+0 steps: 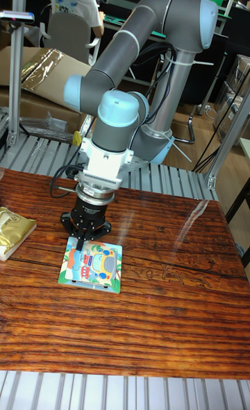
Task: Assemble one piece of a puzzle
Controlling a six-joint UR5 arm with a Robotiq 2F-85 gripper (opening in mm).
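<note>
— Right over the puzzle board's (91, 262) far-left corner, that's where the fingertips (80, 245) are. See them? Dark, pointing straight down, tips touching or a hair above the picture.

— Are they holding the piece?

— Can't tell from where we stand. The fingers look drawn close, but whether they're pinched on a piece or just nearly closed on nothing, I couldn't say. If a piece is there, it's hidden under the tips and blends into the car picture.

— And the gripper (81, 243) itself?

— Black body sitting just above that same corner, then the silver wrist and the grey arm (139, 49) leaning back away from the board. The board lies flat on the wooden table (139, 320), square-ish, bright cartoon car on it. Well to the left of the board, at the table's edge, there's a gold pouch (14, 229).

— So what worries you?

— My guess is it's seating the piece. If the piece is a touch rotated or offset from its slot, pushing down would jam an edge on the neighbouring pieces instead of dropping in. The board isn't fixed to anything I can see, so a sideways nudge could slide it across that glossy wood. And if the fingers open while the piece is only half in, it could stay tilted or stick to a pad and lift out.
</note>
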